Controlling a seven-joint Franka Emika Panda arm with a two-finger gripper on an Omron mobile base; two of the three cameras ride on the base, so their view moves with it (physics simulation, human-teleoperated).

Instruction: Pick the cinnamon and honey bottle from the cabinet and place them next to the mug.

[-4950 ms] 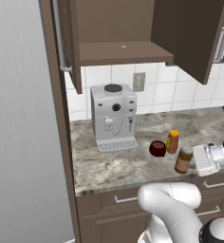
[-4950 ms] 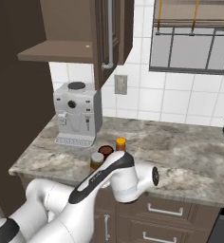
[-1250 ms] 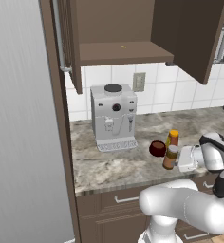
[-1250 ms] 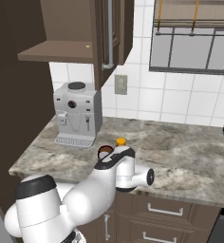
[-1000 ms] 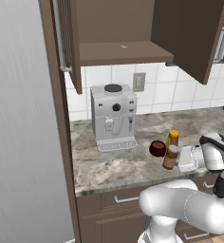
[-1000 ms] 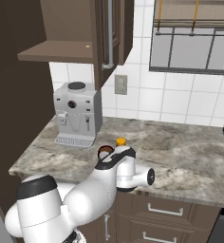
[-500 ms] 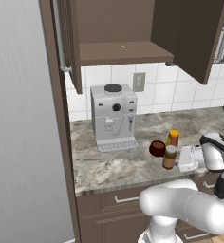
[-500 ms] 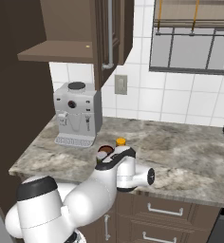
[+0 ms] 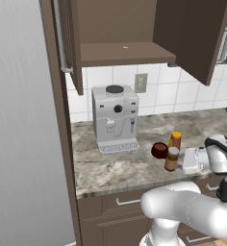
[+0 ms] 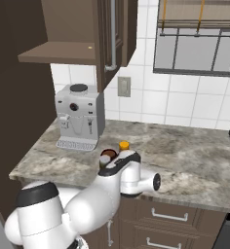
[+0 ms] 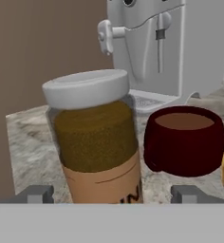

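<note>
Gripper (image 11: 111, 194) sits low over the counter (image 9: 115, 170), and from the hand camera I read its two finger tips as spread wide, one on each side of the cinnamon (image 11: 96, 137), with bare counter visible between each tip and the jar. So I take the fingers as apart and not pressing the glass, though the grey band cuts off their lower parts and I cannot be sure there is no contact down there.

Straight ahead of the fingers stands the cinnamon, upright on the counter. Just beyond it and to one side is the mug (image 11: 185, 140), close to the jar but with a sliver of gap. At the far edge of that view a strip of orange and yellow is probably the honey bottle (image 9: 175, 141); the left base view shows it standing just behind the jar, near the mug. The cabinet (image 9: 130, 33) hangs well above the hand, doors open, its shelf bare where I can see it.

My worry is the retreat. If I pull back crookedly, one finger could drag the jar and tip it into the mug, or knock the bottle. Pushing forward would shove the jar against the mug.

In the right base view my own arm covers most of the jar, mug and hand. The coffee machine (image 9: 115, 117) stands further back, beyond the mug.
</note>
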